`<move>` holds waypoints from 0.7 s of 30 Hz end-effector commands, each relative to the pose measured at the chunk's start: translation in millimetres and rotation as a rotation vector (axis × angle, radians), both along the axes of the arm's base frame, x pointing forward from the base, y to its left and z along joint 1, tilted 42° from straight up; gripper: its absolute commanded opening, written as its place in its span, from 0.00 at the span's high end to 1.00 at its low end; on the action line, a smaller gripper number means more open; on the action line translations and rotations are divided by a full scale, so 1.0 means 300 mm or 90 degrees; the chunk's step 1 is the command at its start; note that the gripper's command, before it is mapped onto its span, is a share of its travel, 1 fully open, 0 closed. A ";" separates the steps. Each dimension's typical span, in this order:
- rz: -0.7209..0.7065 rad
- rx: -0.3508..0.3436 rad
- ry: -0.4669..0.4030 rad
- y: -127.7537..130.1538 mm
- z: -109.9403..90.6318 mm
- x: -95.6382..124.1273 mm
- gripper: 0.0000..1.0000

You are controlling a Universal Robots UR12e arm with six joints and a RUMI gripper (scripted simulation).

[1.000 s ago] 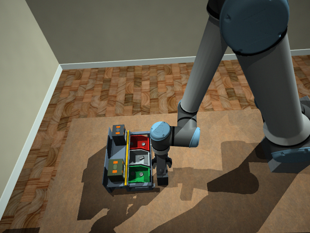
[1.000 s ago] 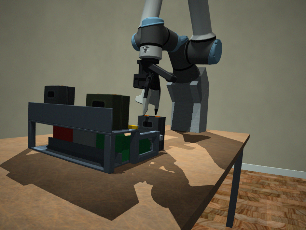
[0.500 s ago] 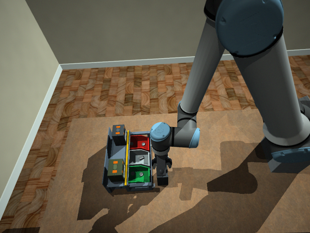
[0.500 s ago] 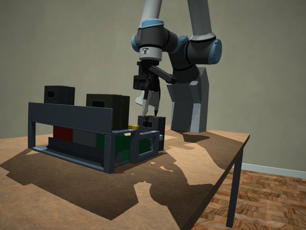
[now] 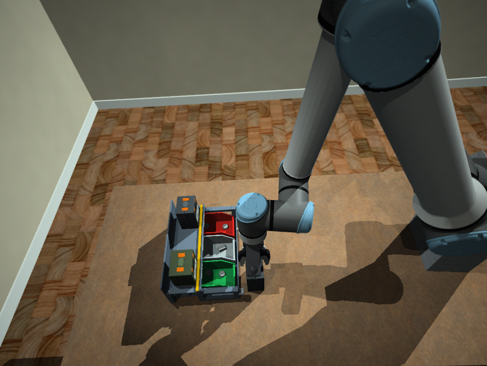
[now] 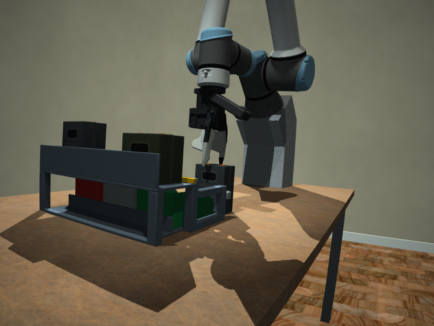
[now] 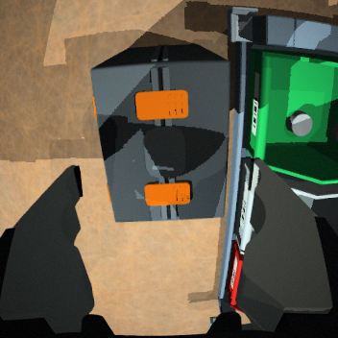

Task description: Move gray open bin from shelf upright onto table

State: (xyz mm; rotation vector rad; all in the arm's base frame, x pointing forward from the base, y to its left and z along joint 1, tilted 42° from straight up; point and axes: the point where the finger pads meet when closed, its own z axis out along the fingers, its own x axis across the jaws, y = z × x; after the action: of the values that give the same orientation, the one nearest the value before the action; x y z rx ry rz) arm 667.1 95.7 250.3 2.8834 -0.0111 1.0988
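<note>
The gray open bin (image 5: 217, 249) (image 6: 119, 196) sits in the middle slot of the lower level of the dark shelf (image 5: 184, 239) (image 6: 101, 163) (image 7: 231, 144), with a small part in it. It stands between a red bin (image 5: 218, 224) (image 6: 89, 189) and a green bin (image 5: 218, 273) (image 6: 171, 205) (image 7: 288, 120). My gripper (image 5: 255, 261) (image 6: 213, 161) (image 7: 164, 164) is open and empty. It points down beside the shelf's front, just above a dark gray case (image 5: 255, 281) (image 6: 224, 182) (image 7: 163, 139) with orange latches that stands on the table. In the wrist view my right finger hides most of the gray bin.
A black case (image 5: 186, 211) (image 6: 84, 135) and an olive case (image 5: 182, 267) (image 6: 154, 152) stand on the shelf's top level. A yellow strip (image 5: 199, 248) runs along that level's front edge. The table (image 5: 334, 314) (image 6: 280, 210) stretches right and forward of the shelf. The arm's base (image 6: 268, 154) stands at the far side.
</note>
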 end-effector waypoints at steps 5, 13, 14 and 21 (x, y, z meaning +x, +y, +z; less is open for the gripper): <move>0.000 0.000 -0.001 0.000 0.002 0.001 0.42; 0.000 0.000 0.000 -0.133 0.071 0.073 0.42; 0.000 0.000 0.000 -0.133 0.071 0.073 0.42; 0.000 0.000 0.000 -0.133 0.071 0.073 0.42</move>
State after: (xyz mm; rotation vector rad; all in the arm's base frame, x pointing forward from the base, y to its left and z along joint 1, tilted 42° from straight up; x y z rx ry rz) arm 688.5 56.1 270.6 2.8835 -0.0116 1.0980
